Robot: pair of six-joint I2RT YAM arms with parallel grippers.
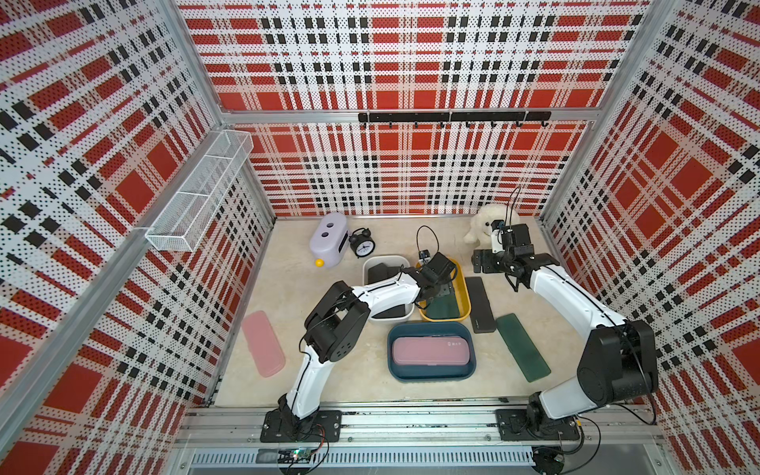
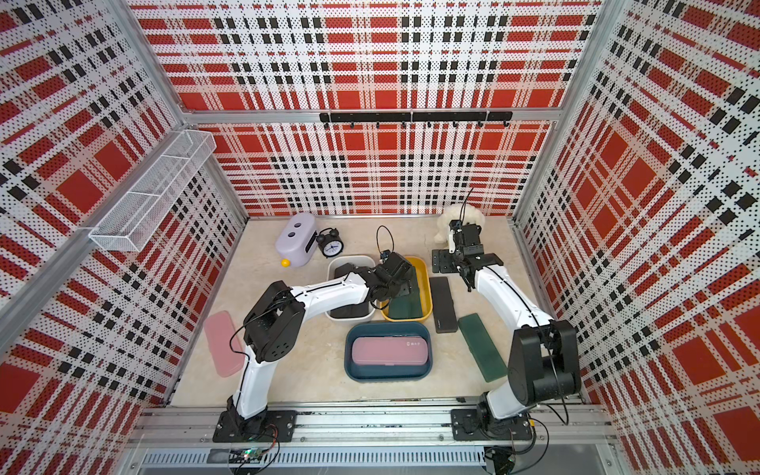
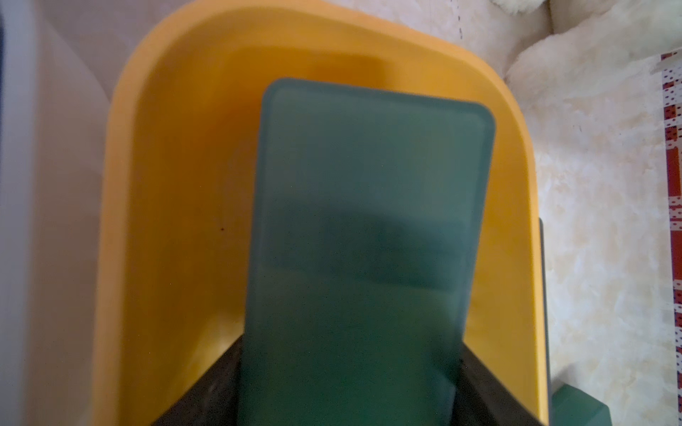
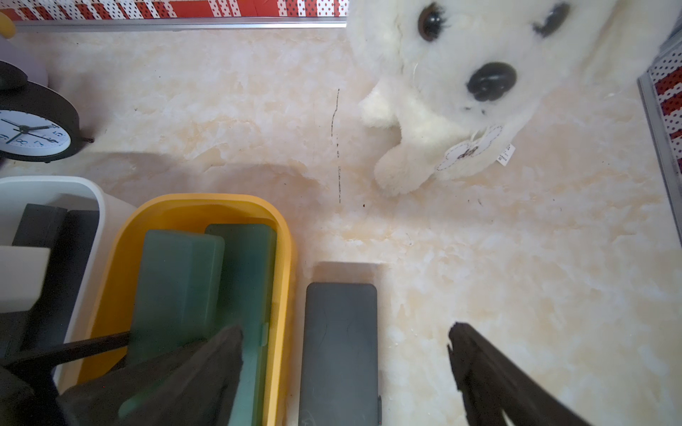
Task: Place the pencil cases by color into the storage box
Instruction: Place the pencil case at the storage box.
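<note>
Three bins sit grouped mid-table: white bin, yellow bin, blue bin.

Three green cases:
- Held green case: tilted inside the yellow bin, clamped between the left gripper fingers.
- Second green case: flat along that bin's wall.
- Loose green case: slanted on the table near the right arm.

Two pink cases:
- Boxed pink case: in the blue bin.
- Loose pink case: by the table's left edge.

Black cases:
- Loose black case: just beside the yellow bin.
- Binned black cases: in the white bin, partly hidden, count unclear.

Right gripper: jaws spread, empty, near the loose black case's far end. Bare tabletop separates it from the plush dog.
</note>
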